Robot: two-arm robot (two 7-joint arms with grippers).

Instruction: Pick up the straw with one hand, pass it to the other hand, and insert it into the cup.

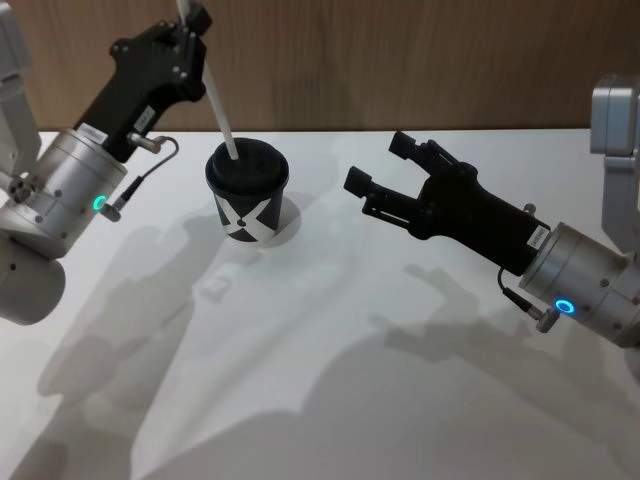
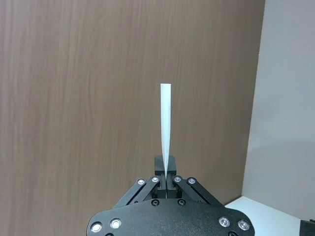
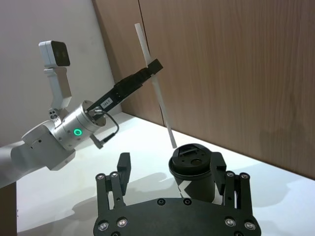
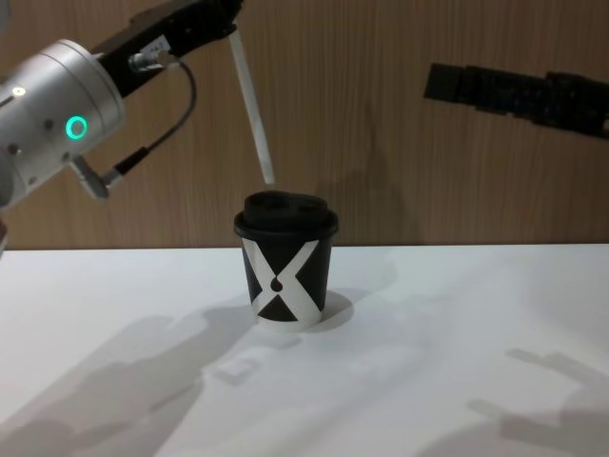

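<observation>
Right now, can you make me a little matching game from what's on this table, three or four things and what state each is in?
Things:
1. straw
2. cup
3. left end effector
4. right end effector

States:
a. open, holding nothing
b. standing on the white table, lid on
c. shut on the straw
d. tilted, lower tip just above the lid

Pairs: 1-d, 2-b, 3-c, 4-a

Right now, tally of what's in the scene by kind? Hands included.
Straw: 1, clamped in the left hand, tip just above the lid
Cup: 1, lidded, upright on the table
Hands: 2, right hand open, beside the cup
Total: 4
</observation>
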